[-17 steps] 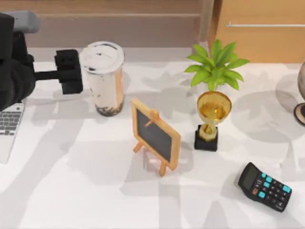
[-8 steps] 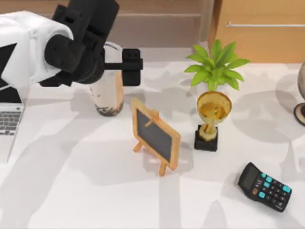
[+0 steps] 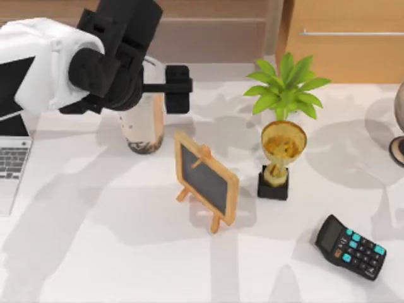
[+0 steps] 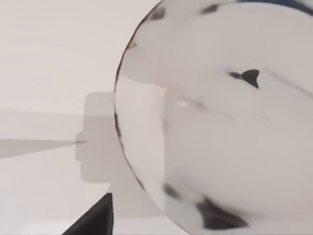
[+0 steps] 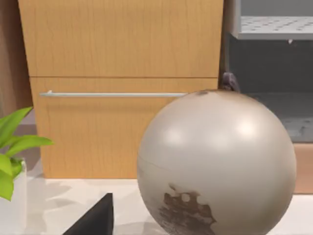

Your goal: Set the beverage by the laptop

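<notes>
My left arm's pincer (image 3: 163, 88) reaches level across the top of the tall clear plastic cup of creamy beige milk tea (image 3: 142, 123), which stands upright on the white surface (image 3: 126, 252). I cannot tell its opening. The silver-grey laptop (image 3: 11, 165) lies further left.

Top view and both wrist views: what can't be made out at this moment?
- Beverage: in the top view the left arm covers its lid.
- Left gripper: its hold on the cup cannot be judged.
- Laptop: cut off by the top view's left edge.
- Globe: blocks the table behind it in the right wrist view.
</notes>
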Tool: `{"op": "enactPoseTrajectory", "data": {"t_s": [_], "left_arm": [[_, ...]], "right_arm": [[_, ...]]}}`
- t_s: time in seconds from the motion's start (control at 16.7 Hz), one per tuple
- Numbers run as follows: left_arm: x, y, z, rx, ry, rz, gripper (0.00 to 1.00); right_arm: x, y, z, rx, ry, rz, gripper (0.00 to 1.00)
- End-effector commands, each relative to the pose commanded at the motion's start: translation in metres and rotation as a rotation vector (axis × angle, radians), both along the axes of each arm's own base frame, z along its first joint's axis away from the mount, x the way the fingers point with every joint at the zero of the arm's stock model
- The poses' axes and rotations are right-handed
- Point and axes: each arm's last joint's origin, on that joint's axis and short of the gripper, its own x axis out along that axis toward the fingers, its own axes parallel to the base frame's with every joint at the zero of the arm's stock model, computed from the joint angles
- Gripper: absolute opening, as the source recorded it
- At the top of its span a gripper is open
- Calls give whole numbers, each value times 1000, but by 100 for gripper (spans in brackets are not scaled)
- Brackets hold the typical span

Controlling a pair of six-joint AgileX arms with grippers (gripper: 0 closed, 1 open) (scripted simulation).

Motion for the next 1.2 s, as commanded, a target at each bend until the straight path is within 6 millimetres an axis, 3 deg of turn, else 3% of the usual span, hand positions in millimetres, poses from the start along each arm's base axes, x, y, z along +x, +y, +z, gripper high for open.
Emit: {"op": "enactPoseTrajectory", "data": {"t_s": [0.3, 0.6, 1.2], "left_arm": [[36, -2, -47, 2, 3, 0, 100], [40, -2, -53, 2, 3, 0, 100], [40, -2, -53, 2, 3, 0, 25]], "right_arm": [[0, 0, 0, 0, 0, 0, 100], [0, 0, 0, 0, 0, 0, 100], [0, 0, 0, 0, 0, 0, 100]]}}
